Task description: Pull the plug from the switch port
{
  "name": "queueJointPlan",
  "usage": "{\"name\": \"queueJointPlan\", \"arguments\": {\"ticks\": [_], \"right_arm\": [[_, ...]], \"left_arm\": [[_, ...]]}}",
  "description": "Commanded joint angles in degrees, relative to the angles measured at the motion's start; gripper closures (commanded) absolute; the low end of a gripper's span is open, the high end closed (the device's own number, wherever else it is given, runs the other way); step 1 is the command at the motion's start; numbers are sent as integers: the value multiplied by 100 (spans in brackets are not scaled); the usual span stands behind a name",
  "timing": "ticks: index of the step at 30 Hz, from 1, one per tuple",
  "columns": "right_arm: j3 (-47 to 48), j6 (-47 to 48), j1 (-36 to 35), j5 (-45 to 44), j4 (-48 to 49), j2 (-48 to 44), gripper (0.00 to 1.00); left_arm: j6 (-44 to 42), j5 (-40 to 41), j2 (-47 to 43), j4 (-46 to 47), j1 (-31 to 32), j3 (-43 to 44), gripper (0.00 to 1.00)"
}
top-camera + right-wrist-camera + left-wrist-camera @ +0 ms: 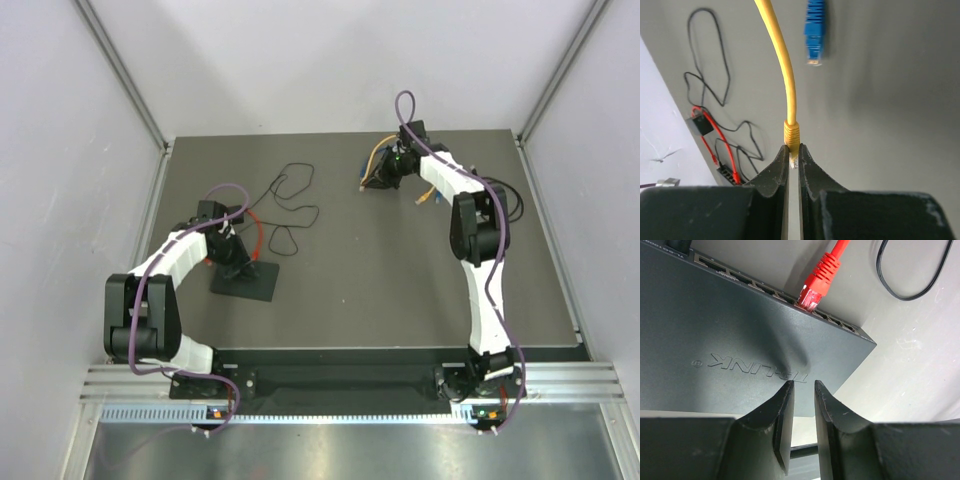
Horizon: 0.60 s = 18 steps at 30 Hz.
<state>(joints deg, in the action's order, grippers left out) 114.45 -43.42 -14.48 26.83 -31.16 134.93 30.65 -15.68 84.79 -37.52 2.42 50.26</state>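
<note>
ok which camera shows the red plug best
Left wrist. The red plug sits close up in the upper frame, its clear tip seated in a port on the switch. The top view shows only a bit of red cable near the switch; the right wrist view shows that cable small and distant.
</note>
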Motion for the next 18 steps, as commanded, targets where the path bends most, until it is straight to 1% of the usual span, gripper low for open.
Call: {"name": "queueJointPlan", "arguments": {"ticks": [1, 4, 7, 9, 12, 16, 18], "right_arm": [[332, 237, -20, 33, 259, 112, 100], [463, 527, -28, 94, 285, 287, 100], [464, 615, -20, 112, 365, 384, 97], [455, 633, -20, 77, 400, 428, 92], [455, 624, -2, 16, 444, 455, 83], [438, 606, 33, -11, 417, 472, 78], [411, 729, 33, -29, 382, 402, 71]], "left_arm": [[-77, -93, -112, -10, 13, 54, 72], [-77, -102, -112, -10, 22, 19, 72], [-60, -154, -112, -10, 22, -16, 72], [-42, -163, -130, -10, 22, -16, 72], [-42, -181, -191, -27, 22, -8, 72], [-33, -163, -305, -89, 13, 54, 72], [-33, -154, -367, -133, 22, 80, 72]]}}
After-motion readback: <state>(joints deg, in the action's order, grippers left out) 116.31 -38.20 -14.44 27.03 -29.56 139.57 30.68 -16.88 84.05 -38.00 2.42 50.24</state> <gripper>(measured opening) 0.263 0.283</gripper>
